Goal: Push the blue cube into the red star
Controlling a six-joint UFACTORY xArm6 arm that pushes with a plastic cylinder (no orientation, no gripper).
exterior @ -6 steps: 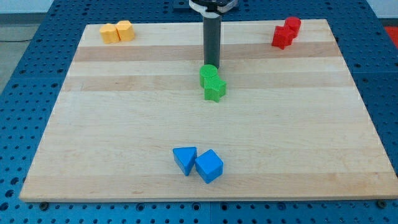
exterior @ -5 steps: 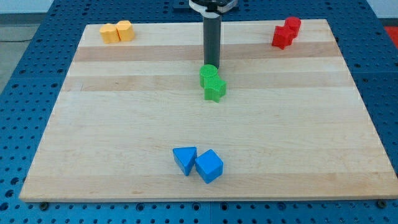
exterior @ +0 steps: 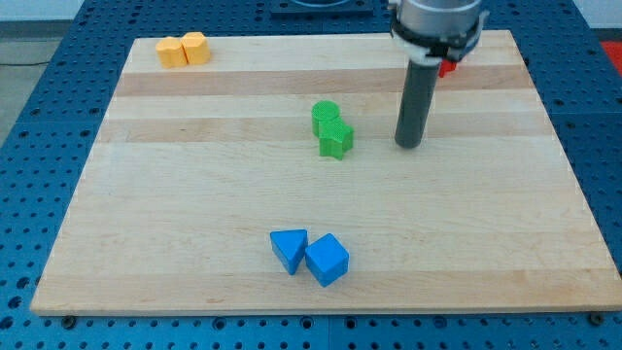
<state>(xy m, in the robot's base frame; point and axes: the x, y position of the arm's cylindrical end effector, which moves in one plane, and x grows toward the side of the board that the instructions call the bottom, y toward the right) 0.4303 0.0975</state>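
The blue cube [exterior: 328, 260] sits near the view's bottom centre, touching a blue triangular block [exterior: 289, 249] on its left. The red star is mostly hidden behind the rod at the view's top right; only a red sliver [exterior: 448, 68] shows, and I cannot tell which red block it is. My tip [exterior: 409, 145] rests on the board right of the green blocks, far above and right of the blue cube, touching no block.
A green cylinder [exterior: 326, 116] and a green star [exterior: 335, 140] touch each other at the board's centre. Two orange-yellow blocks [exterior: 184, 49] sit together at the top left. The wooden board [exterior: 175, 194] lies on a blue perforated table.
The rod has moved from just above the green cylinder to the right and down, and now covers most of the red blocks. No block has moved.
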